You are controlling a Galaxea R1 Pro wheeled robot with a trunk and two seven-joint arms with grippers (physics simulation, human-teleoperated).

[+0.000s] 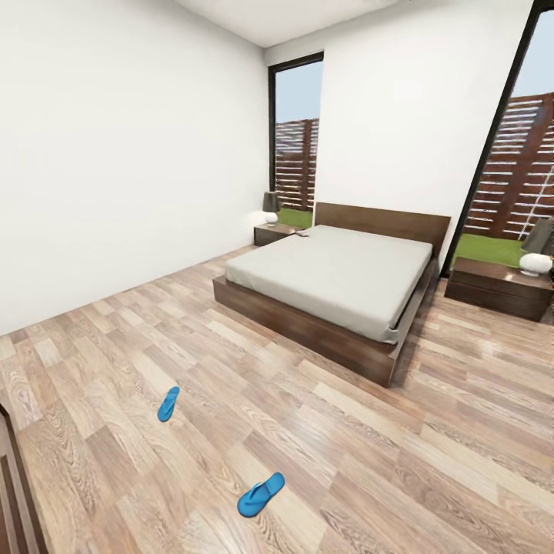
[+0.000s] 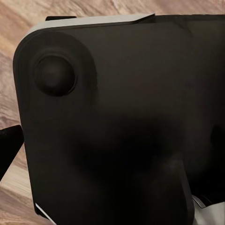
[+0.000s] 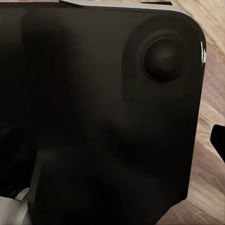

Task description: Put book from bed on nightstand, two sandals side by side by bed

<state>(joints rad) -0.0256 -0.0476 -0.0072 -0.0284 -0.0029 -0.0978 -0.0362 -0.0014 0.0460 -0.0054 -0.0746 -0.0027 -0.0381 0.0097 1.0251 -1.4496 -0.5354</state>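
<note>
a: head view first. any writing to read?

b: none legible. the bed (image 1: 338, 281) stands at mid-right with its headboard against the far wall, pale mattress on a dark brown base. a small thin thing lies at the mattress's far left corner, too small to say it is the book.

a: the nightstands?

b: one nightstand (image 1: 275, 233) stands just beside the bed's far left corner, carrying a lamp (image 1: 271, 206). the other nightstand (image 1: 500, 286) is at the right, apart from the bed by a strip of floor, with a white round lamp (image 1: 535, 263) on it.

a: the sandals?

b: both on the wood-plank floor (image 1: 431, 462), well apart from each other and from the bed. one sandal (image 1: 168, 404) lies left of centre; the other sandal (image 1: 261, 494) lies nearer the camera, right of the first.

a: open room?

b: wide bare floor between the sandals and the bed's near edge, and along the bed's left side to the white wall (image 1: 115, 154). a dark brown edge (image 1: 11, 492) cuts into the lower left corner. tall windows (image 1: 296, 138) show a slatted fence.

a: left wrist view?

b: a dark rounded robot housing (image 2: 122, 122) close up, plank floor at the margins. i cannot tell how the jaws stand.

a: right wrist view?

b: a dark housing (image 3: 98, 112) with a round knob, floor at the edge. jaws' state cannot be told there either.
</note>
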